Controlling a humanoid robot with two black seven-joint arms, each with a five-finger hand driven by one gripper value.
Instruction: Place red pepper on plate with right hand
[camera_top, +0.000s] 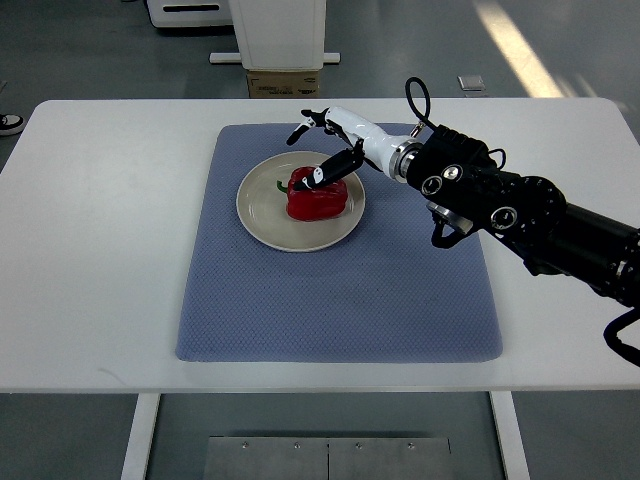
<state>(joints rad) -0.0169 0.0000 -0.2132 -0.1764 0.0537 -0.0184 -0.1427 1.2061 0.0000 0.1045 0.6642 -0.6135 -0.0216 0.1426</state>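
Pepper first: I see the red pepper (318, 198) lying on the cream plate (262, 210), right of centre, green stem pointing left. My right hand (335, 150) reaches over it, fingers spread, 1 dark fingertip touching its top and covering part. The plate sits on a blue mat (330, 300) on the white table (100, 250). The cardboard box (285, 82) label beyond is unreadable.

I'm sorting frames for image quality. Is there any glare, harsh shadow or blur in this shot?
Top view: even, soft light; a bright streak of glare on the floor behind the table; only faint shadows under the plate and right hand; red pepper and mat are sharp, no motion blur.
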